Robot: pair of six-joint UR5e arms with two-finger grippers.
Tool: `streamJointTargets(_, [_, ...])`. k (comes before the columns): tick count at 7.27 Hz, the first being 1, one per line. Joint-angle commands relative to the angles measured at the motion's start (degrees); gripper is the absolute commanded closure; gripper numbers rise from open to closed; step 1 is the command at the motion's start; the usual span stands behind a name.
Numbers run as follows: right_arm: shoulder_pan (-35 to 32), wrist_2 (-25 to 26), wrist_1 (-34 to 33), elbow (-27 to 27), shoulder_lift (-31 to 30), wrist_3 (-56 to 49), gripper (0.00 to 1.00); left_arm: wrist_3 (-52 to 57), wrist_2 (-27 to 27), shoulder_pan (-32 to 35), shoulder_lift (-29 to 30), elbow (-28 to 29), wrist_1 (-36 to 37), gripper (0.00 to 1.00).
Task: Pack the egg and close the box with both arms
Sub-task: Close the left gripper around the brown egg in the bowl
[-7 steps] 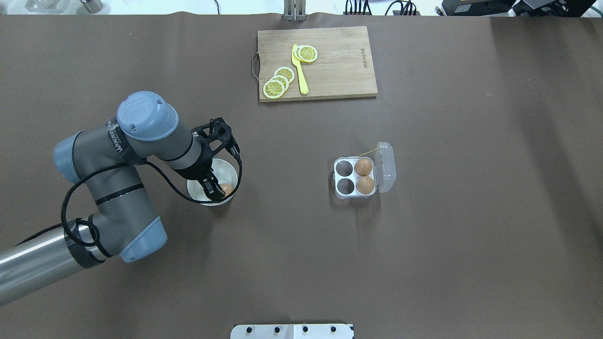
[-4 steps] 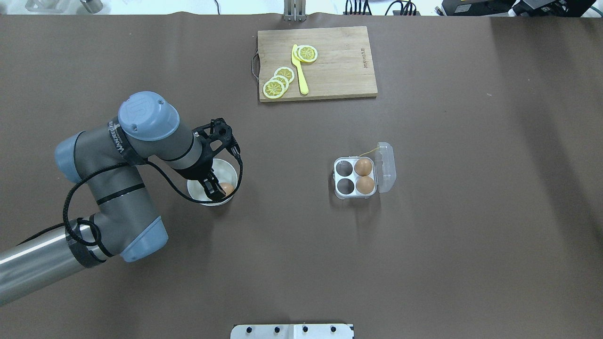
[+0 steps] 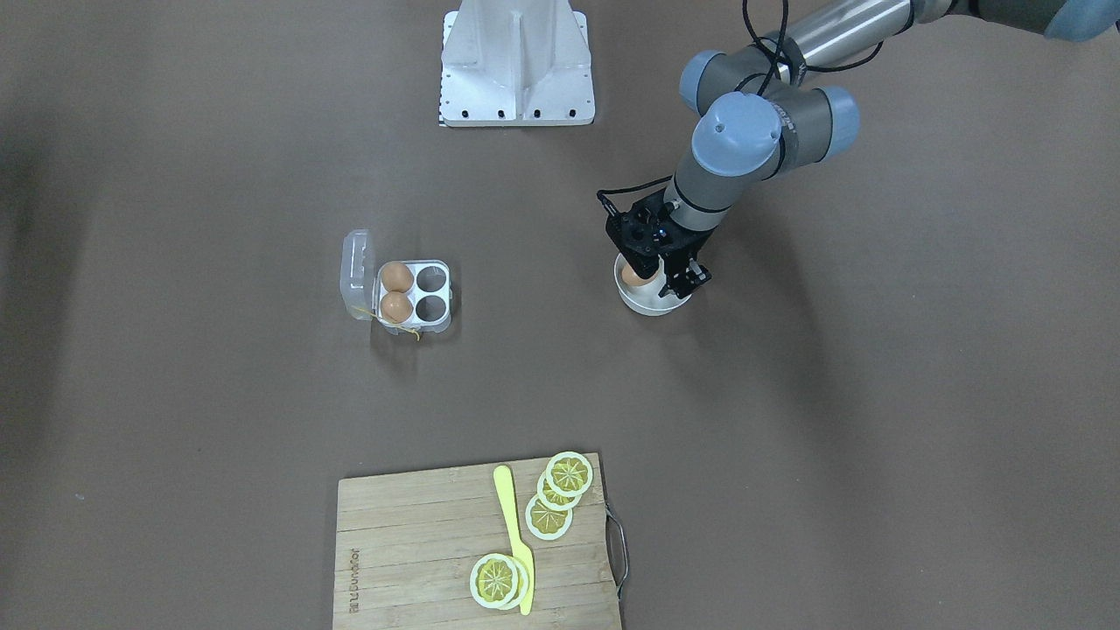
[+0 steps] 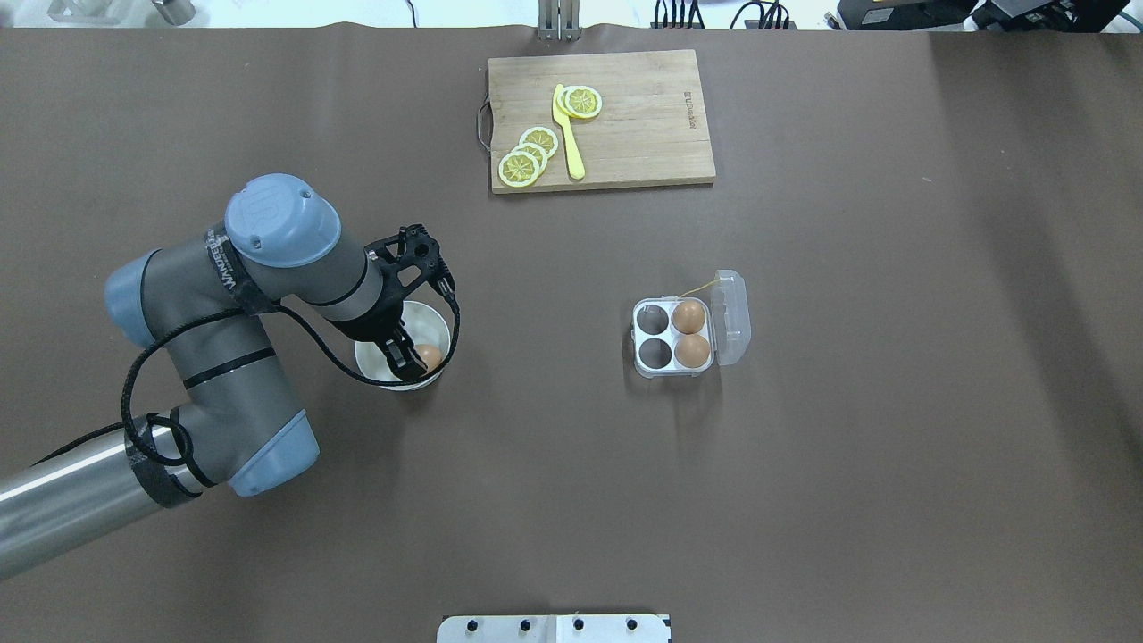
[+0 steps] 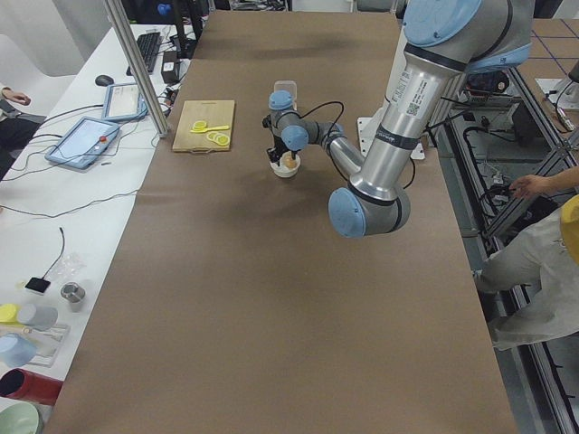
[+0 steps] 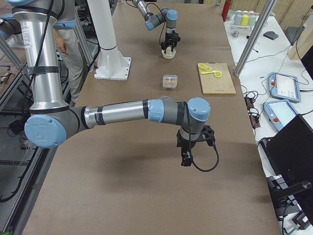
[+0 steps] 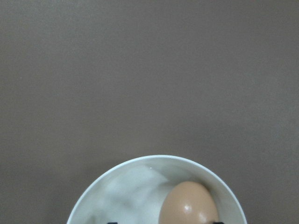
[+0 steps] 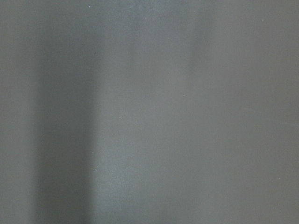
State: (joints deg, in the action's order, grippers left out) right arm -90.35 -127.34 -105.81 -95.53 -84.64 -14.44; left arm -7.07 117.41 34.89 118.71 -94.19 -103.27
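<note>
While the egg point(image 4: 430, 357) lies inside the round white bowl point(image 4: 427, 314), against the bowl's wall on the side towards the box, the left gripper point(image 4: 406, 357) reaches down into the same bowl. In the left wrist view two dark fingertips show at the bottom edge, wide apart. The egg sits between them, close to one of them. So the jaws are open and they do not clamp the egg.

The box point(image 4: 671, 334) stands on the brown table point(image 4: 804, 446), well apart from the bowl. Its clear lid point(image 4: 734, 317) is folded back on the side away from the bowl. Two brown eggs point(image 4: 688, 316) fill the two cells next to the lid.

The right gripper point(image 6: 186, 157) hangs over bare table, well apart from the box. It shows only in the side view, so I cannot tell how far its jaws are open.

At the far edge of the table lies a wooden cutting board point(image 4: 643, 125) with lemon slices point(image 4: 531, 156) and a yellow knife point(image 4: 571, 143) on it.
</note>
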Motion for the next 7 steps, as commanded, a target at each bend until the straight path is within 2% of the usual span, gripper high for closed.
streamJointTargets(1, [0.0, 0.07, 0.08, 0.0, 0.0, 0.02, 0.0, 0.03, 0.01, -0.09, 0.03, 0.85, -0.09, 0.26])
streamJointTargets(4, [0.0, 0.07, 0.08, 0.0, 0.0, 0.02, 0.0, 0.12, -0.69, -0.09, 0.11, 0.85, -0.09, 0.27])
streamJointTargets(7, [0.0, 0.07, 0.08, 0.0, 0.0, 0.02, 0.0, 0.03, -1.49, -0.97, 0.2, 1.29, -0.18, 0.35])
